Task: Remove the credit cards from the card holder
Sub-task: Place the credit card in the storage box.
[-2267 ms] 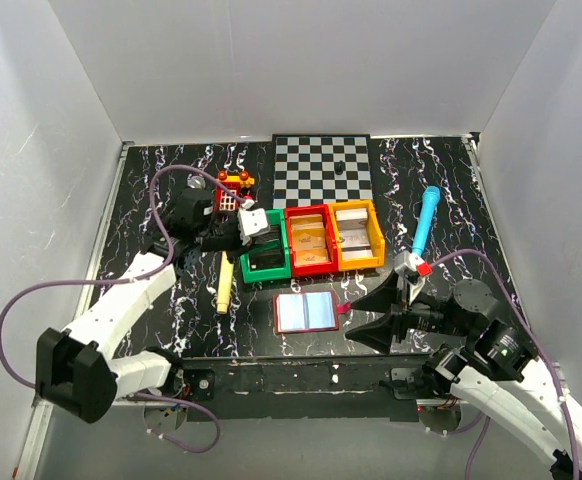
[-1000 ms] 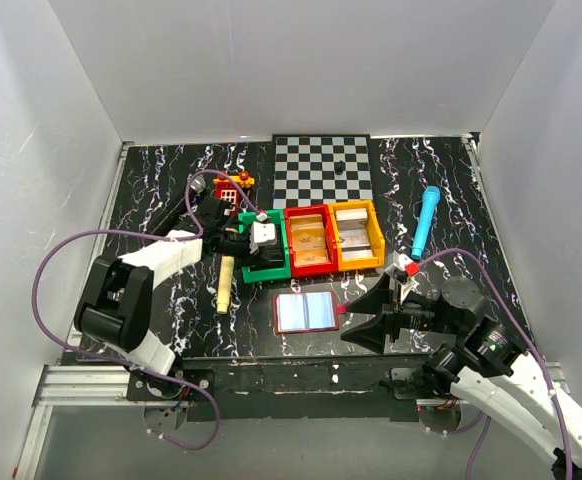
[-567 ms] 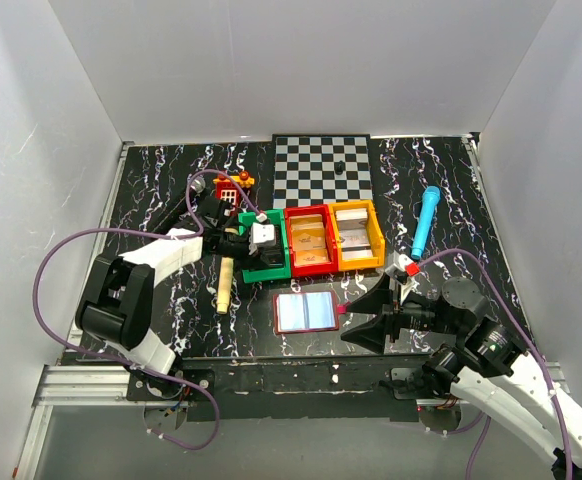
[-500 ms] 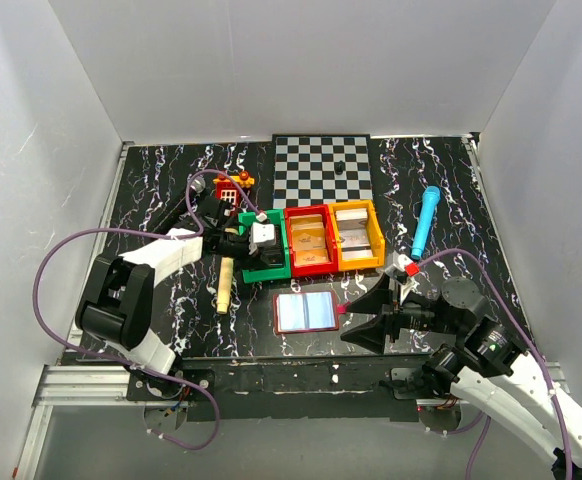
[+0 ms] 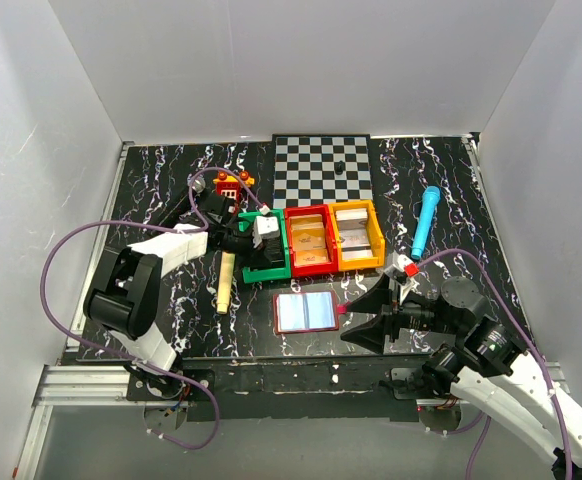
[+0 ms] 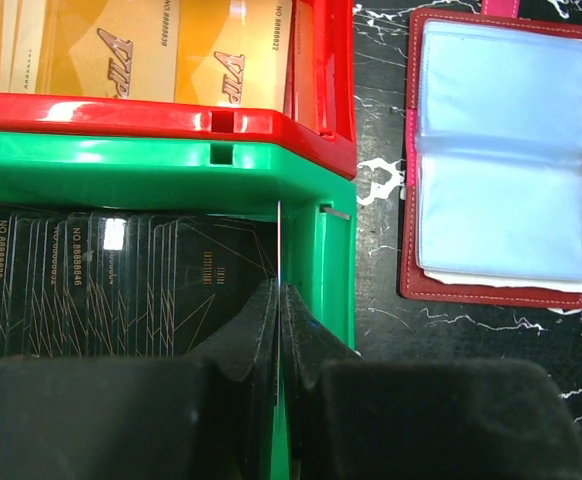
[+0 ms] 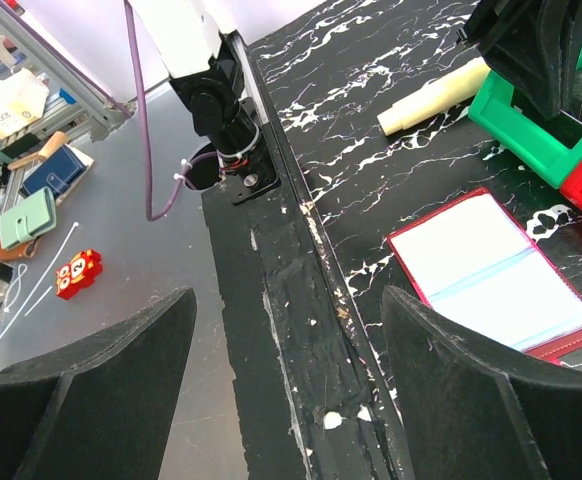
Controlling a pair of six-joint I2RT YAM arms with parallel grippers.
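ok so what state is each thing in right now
card holder: open, lying flat, sleeves up
left gripper: shut on a thin card held edge-on over the green bin
green bin: holds dark cards
red bin: holds tan-orange cards
right gripper: open, empty

The top camera sits high at the near side and looks down on the whole bench (image 5: 451, 170). The left wrist camera is very close, looking straight down past the left hand (image 6: 278, 300) at the green bin (image 6: 121, 170). The right wrist camera looks sideways over the bench's near edge. All three see the card holder (image 5: 306, 312).
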